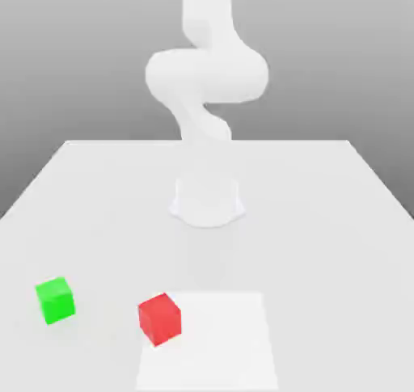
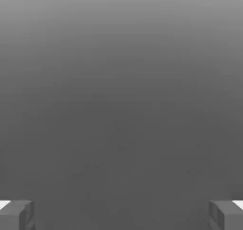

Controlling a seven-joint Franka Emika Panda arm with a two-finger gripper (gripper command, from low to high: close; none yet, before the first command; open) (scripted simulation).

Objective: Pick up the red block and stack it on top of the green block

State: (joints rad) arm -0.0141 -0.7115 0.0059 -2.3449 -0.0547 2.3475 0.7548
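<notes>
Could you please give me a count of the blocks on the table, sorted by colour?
Red block: 1
Green block: 1
Total: 2 blocks, both sitting apart on the white table.

Exterior view: set in front of the table (image 1: 323, 188), raised, facing the arm (image 1: 206, 75) head-on and tilted down over the near half, from middling range. Red block (image 1: 159, 318) and green block (image 1: 55, 300) near, arm base far. Hand view: mounted on the hand, facing past two spread fingertips (image 2: 16, 215) toward plain grey ground. No shared part identifiable between views.
</notes>
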